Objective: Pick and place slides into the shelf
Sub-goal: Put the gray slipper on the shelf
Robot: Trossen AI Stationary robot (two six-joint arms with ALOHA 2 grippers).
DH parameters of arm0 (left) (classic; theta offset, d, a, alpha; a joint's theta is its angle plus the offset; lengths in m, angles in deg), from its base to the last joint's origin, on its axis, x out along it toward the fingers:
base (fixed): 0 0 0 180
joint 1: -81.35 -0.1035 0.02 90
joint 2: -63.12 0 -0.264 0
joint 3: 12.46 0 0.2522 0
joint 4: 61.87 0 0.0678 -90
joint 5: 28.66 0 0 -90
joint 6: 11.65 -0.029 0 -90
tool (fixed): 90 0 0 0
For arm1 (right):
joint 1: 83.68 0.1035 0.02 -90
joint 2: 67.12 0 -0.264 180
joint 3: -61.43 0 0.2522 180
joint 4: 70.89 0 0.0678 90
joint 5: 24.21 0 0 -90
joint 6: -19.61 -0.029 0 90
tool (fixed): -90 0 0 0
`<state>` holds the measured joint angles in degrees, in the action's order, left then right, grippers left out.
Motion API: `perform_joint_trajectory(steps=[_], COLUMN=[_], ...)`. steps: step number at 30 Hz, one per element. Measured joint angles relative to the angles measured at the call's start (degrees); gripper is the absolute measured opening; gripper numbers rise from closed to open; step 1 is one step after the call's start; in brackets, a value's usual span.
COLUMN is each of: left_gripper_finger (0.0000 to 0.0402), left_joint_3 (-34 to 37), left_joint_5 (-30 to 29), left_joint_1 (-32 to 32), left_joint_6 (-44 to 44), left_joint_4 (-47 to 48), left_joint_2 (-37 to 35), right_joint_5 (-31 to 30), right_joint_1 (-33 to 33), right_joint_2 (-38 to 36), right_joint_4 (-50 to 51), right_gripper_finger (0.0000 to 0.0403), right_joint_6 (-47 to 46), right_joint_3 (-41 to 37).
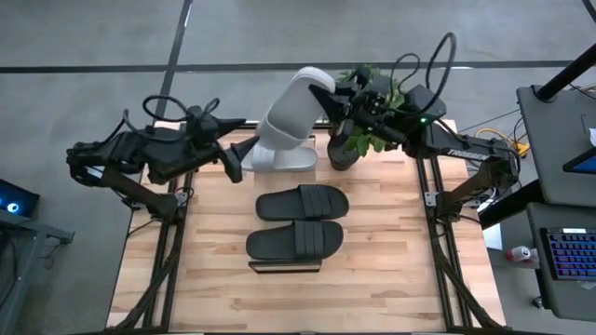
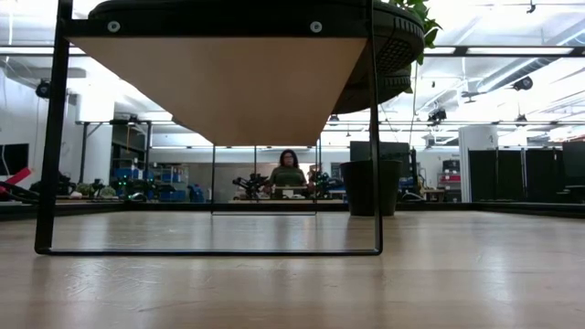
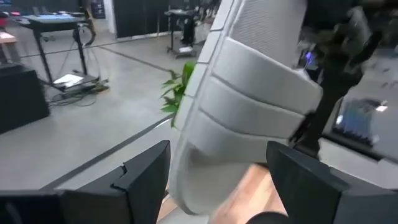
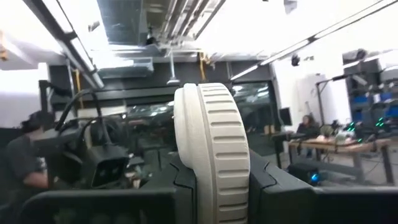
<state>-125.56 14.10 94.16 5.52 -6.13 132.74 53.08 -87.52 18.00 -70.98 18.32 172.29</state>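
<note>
- A pale grey slide [image 1: 291, 110] is held in the air over the far middle of the tabletop [image 1: 214, 270], tilted, with its raised end toward the right.
- The right gripper [image 1: 337, 100] is seen at the raised end of this slide; its fingers [image 4: 186, 180] are nearly closed and clamped on the edge of the ribbed sole, one on each side, as the right wrist view shows.
- The left gripper [image 1: 233, 160] is placed at the lower end of the same slide, at the far left of the tabletop; its fingers [image 3: 146, 171] are partly open, one on either side of the slide's strapped end. Whether they touch the rubber cannot be told.
- A second pale grey slide [image 1: 291, 158] lies flat on a shelf under the raised one, partly hidden by it.
- Two black slides [image 1: 301, 202] are seen lying side by side, crosswise, on the shelf [image 1: 285, 268] in the middle of the tabletop; only a strip of the shelf's near edge shows from above.
- In the low view the shelf's wooden underside [image 2: 219, 82] and dark metal frame are seen from below, with a dark slide on top.
- A potted plant [image 1: 358, 140] stands on the far part of the tabletop, just right of the grey slides.
- A person [image 2: 288, 174] is seen in the room behind.
</note>
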Motion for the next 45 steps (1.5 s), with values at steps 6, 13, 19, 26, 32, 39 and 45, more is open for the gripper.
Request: perform_joint_trajectory(steps=[6,13,19,26,32,39,45], left_gripper_finger=[0.0251,0.0251,0.0251,0.0251,0.0251,0.0251,0.0251], left_joint_3=[5.9,14.8,23.6,30.3,32.0,32.9,33.2], left_joint_5=[1.2,4.3,6.6,7.9,9.3,14.0,17.7], left_joint_1=[0.1,0.1,0.3,0.3,0.3,0.3,-0.5], left_joint_6=[-1.1,-5.2,-10.0,-11.6,-11.6,-11.6,-11.9], left_joint_4=[-6.9,-22.5,-40.1,-49.7,-53.6,-58.1,-58.0], left_joint_2=[-3.3,-5.6,-8.9,-10.5,-10.5,-9.7,-9.7], right_joint_5=[-1.0,-1.0,-0.9,-0.9,-0.8,0.0,2.7], right_joint_1=[0.1,0.0,0.1,0.1,0.1,0.1,0.1], right_joint_2=[0.0,-0.3,-0.3,-0.3,-0.3,-0.3,-0.3], right_joint_4=[-1.1,-3.7,-6.0,-6.3,-7.1,-7.3,-7.9], right_gripper_finger=[0.0049,0.0049,0.0049,0.0049,0.0049,0.0049,0.0048], right_joint_6=[0.5,0.2,0.2,-0.1,-0.1,-0.2,-2.3], right_joint_3=[0.0,0.0,0.0,0.0,0.0,0.0,0.0])
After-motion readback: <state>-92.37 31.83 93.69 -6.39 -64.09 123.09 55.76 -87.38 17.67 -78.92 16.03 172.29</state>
